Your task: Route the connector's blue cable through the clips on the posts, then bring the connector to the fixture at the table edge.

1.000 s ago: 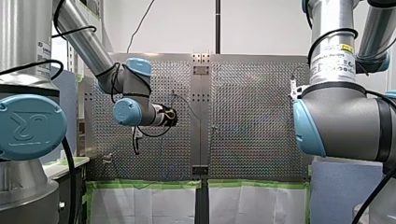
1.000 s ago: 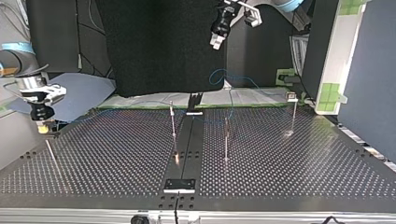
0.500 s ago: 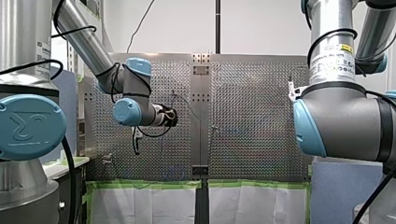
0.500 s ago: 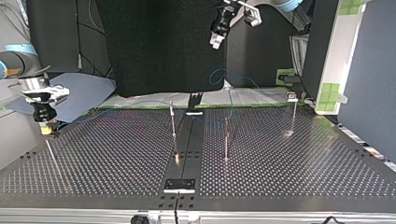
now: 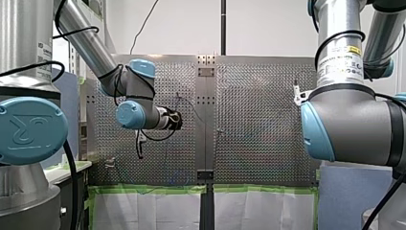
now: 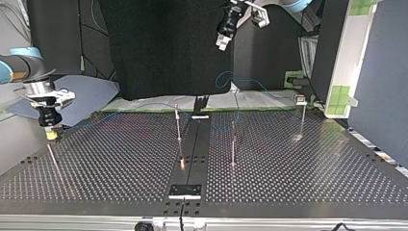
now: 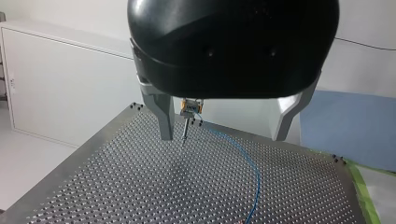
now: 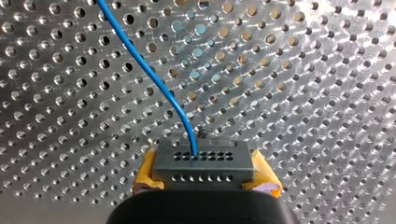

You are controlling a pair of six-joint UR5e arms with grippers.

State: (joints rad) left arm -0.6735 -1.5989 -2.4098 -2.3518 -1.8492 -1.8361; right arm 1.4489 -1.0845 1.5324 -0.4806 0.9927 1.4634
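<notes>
right wrist view: my right fingers (image 8: 264, 174) pinch the grey connector (image 8: 203, 163), my left fingers (image 7: 164, 117) stand spread wide.

The perforated metal bench (image 6: 298, 183) carries thin upright posts (image 6: 178, 126), well apart, and a dark strip (image 6: 195, 144) down its middle, with a pale fixture (image 6: 184, 191) at the top view's far right edge; the blue cable (image 7: 254, 172) trails onto its surface

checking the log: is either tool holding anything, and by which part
My right tool grips the connector by its two sides, between yellow pads; the cable leaves its face. My left tool is open and empty.
</notes>
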